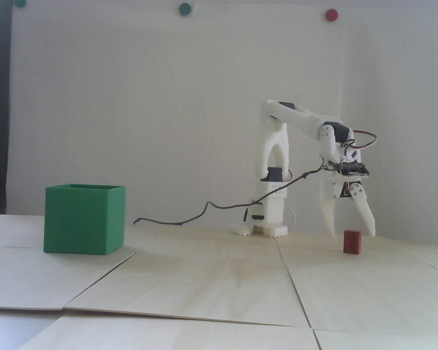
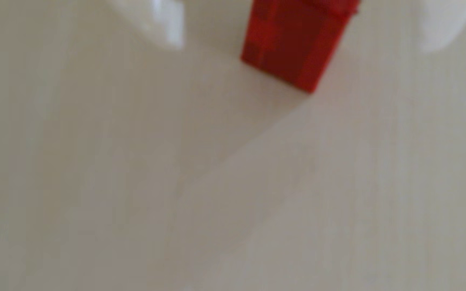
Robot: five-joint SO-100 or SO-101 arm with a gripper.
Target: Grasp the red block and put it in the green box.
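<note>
White printed arm [image 1: 299, 116], black servos, tapered fingers [image 1: 367, 215], black cable [image 1: 211, 206]

1. The wrist view is blurred throughout; the counter [image 2: 226, 196] shows no sharp grain.
2. There the red block [image 2: 290, 44] is cut off by the top edge.
3. Both white fingers [image 2: 167, 22] of the hand are cropped at the top.
4. In the fixed view, the green box [image 1: 84, 218] hides its inside.
</note>
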